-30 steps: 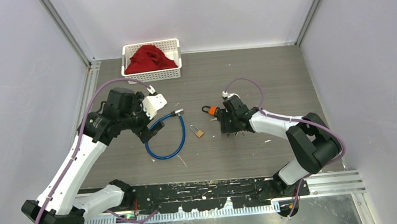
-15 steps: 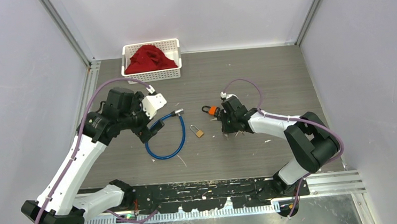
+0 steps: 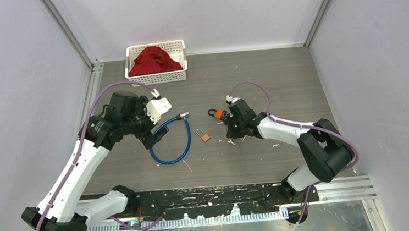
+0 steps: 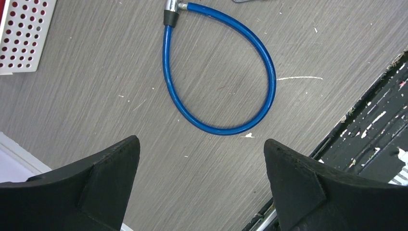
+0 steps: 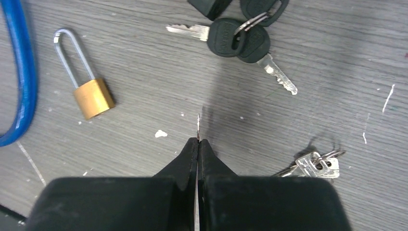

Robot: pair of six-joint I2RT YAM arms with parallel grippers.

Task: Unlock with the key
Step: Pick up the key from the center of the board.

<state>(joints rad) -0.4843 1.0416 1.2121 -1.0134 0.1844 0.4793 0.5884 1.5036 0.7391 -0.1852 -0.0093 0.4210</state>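
Pinching a thin silver key blade [image 5: 198,126] at lower centre, the right gripper [image 5: 197,142] was seen closed near the small brass padlock [image 5: 94,98], the left gripper [image 4: 199,144] spread wide.

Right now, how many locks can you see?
3: brass padlock in the middle, blue cable lock left of it, orange padlock right of it. More could hide under the cloth in the basket.
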